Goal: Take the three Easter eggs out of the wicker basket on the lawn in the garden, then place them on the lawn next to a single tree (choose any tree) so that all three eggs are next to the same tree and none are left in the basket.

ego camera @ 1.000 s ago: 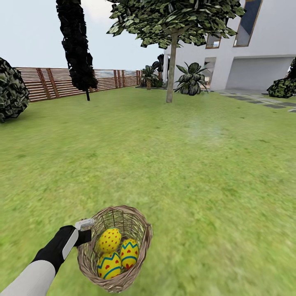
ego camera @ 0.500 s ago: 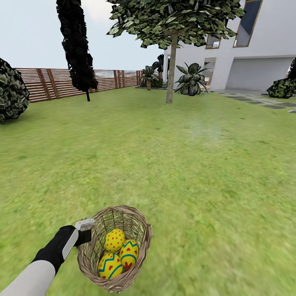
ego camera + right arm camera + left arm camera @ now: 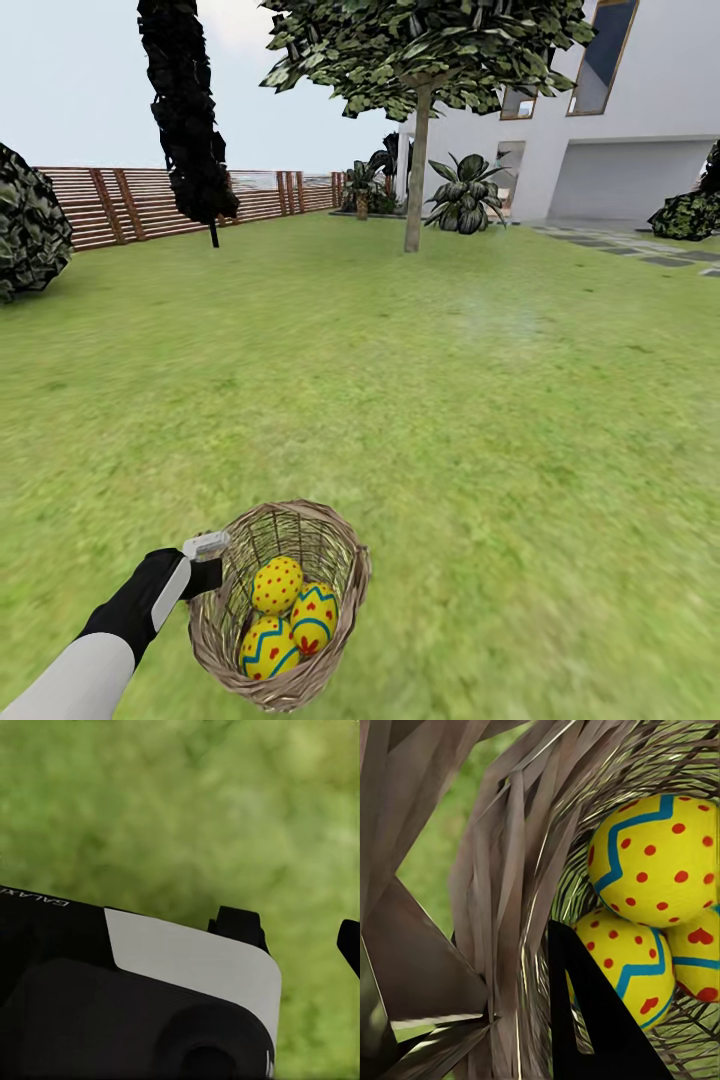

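Note:
The wicker basket (image 3: 340, 560) is low at the left in the head view, with my left gripper (image 3: 208, 566) shut on its left rim. All three Easter eggs lie inside it: a red-dotted egg (image 3: 277, 583), one with red hearts (image 3: 316, 614) and one with blue zigzags (image 3: 265, 648). The left wrist view looks into the basket's woven wall (image 3: 510, 907). One black finger (image 3: 592, 1027) is inside, beside the eggs (image 3: 656, 859). My right gripper (image 3: 294, 937) stands open over bare lawn (image 3: 187, 802). The tree (image 3: 416, 180), with a pale trunk, stands far ahead.
Wide lawn (image 3: 450, 400) stretches between me and the tree. A dark narrow cypress (image 3: 190, 120) and a slatted fence (image 3: 130, 200) are at the back left, with a bush (image 3: 25, 220) at the left edge. A white house (image 3: 620, 130), broad-leaved plants (image 3: 465, 195) and stepping stones (image 3: 640, 250) are at the right.
The eggs have shifted slightly inside the basket, the dotted one rolling a little toward the right. The arm, basket and view have hardly moved.

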Controlling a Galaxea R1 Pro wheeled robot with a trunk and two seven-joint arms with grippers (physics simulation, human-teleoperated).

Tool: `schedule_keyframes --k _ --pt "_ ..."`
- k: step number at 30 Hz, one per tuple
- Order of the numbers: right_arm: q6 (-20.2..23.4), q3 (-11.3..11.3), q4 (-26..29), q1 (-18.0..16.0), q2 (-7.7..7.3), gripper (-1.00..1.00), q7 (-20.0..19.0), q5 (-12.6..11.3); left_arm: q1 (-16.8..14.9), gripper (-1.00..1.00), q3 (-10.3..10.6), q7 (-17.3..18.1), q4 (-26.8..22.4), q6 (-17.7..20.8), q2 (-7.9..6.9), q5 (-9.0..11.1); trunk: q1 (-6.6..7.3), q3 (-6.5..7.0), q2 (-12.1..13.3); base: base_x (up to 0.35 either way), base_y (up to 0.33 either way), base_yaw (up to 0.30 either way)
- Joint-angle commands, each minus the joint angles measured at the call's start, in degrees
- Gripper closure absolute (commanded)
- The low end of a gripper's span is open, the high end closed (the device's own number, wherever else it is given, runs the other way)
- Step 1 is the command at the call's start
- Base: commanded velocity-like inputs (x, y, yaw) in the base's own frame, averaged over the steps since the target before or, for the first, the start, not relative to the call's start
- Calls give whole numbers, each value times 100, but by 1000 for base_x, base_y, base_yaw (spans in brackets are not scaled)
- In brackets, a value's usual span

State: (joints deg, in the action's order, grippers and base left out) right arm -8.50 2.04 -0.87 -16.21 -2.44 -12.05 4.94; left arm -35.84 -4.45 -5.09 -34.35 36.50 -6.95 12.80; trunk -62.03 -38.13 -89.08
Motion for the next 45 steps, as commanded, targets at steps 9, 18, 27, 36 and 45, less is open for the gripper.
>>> schedule_keyframes --k 9,18,27,36,45 --pt "-47 16 -1 -5 -6 -100 1 59 -2 100 -4 -44 -10 24 1 91 199 157 360 0 0 0" --pt "-47 16 -1 -5 -11 -100 -6 59 -2 100 -4 -44 -10 24 1 91 396 319 721 0 0 -176" --pt "-47 16 -1 -5 -2 -100 -1 59 -2 100 -4 -44 -40 17 1 93 440 355 801 0 0 -53" --pt "-47 16 -1 -5 -2 -100 1 59 -2 100 -4 -41 -10 24 1 101 440 355 801 86 0 0" --pt "-47 16 -1 -5 -2 -100 1 59 -2 100 -4 -36 -3 24 1 100 440 355 801 323 0 0"
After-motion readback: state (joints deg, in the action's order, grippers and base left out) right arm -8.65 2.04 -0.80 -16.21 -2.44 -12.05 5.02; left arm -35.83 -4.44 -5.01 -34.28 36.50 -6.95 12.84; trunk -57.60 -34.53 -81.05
